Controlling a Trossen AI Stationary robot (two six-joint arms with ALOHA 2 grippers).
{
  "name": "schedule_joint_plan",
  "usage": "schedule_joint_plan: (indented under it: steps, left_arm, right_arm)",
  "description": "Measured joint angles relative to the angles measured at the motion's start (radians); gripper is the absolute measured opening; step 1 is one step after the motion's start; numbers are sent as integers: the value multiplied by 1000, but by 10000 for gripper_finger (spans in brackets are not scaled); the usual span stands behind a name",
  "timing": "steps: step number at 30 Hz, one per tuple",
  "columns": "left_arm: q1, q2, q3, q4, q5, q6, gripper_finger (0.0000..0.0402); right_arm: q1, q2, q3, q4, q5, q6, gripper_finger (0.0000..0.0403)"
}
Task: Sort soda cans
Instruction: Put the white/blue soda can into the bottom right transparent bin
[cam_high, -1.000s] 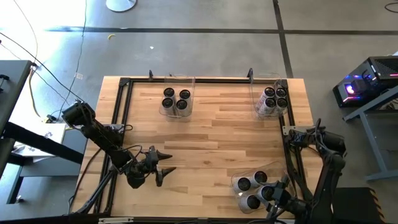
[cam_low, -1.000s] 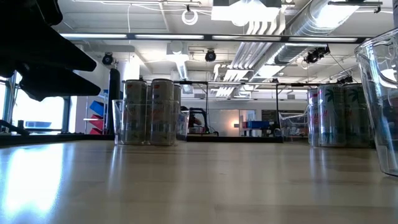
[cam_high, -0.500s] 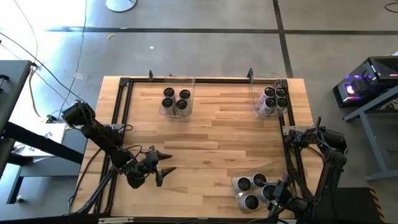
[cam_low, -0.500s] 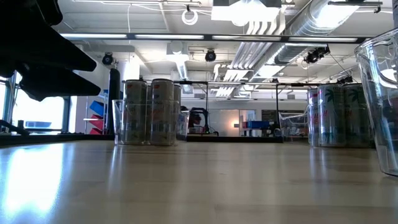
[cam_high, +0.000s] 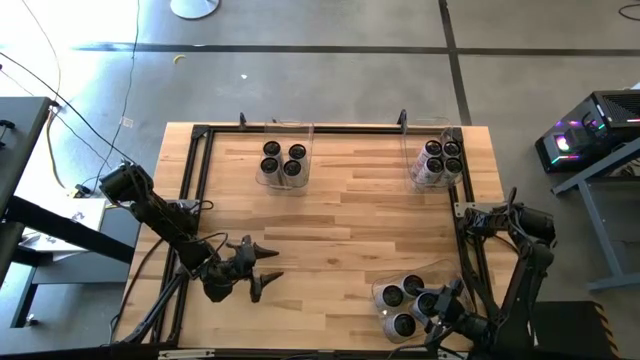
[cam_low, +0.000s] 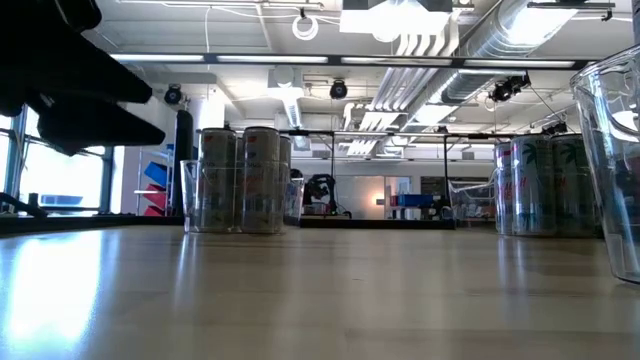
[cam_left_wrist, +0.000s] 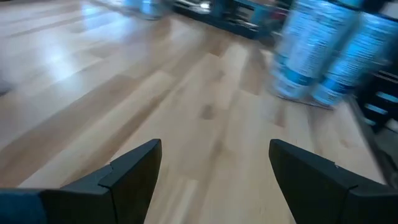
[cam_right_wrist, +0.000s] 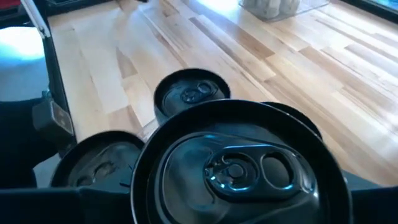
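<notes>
Right end effector (cam_high: 437, 305) closed around upright soda can (cam_right_wrist: 233, 171) at near-right bin (cam_high: 385, 285); can axis standing vertical, held between the fingers. Left end effector (cam_high: 262, 266) gaping empty, waiting well apart over tabletop (cam_high: 340, 220).

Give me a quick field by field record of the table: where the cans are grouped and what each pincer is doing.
far-middle bin: four soda cans, upright
far-right bin: four or five cans, count unclear
near-right bin: four cans, dark tops up
left pincer: open, empty, low over bare wood near the left edge
right pincer: at the near-right cluster, a can top directly below its camera; closed around that can
</notes>
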Motion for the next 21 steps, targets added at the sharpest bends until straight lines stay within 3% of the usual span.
schedule_joint_plan:
  steps: [4, 10, 21]
  left_arm:
    - [21, 0, 33, 51, 96, 146, 291]
    - [64, 0, 95, 48, 103, 297, 291]
    - [97, 0, 113, 42, 147, 375, 291]
  right_arm:
    - [-5, 0, 1, 43, -8, -47, 232]
    - [-11, -2, 0, 130, 1, -120, 232]
    - [-30, -2, 1, 73, -31, -95, 232]
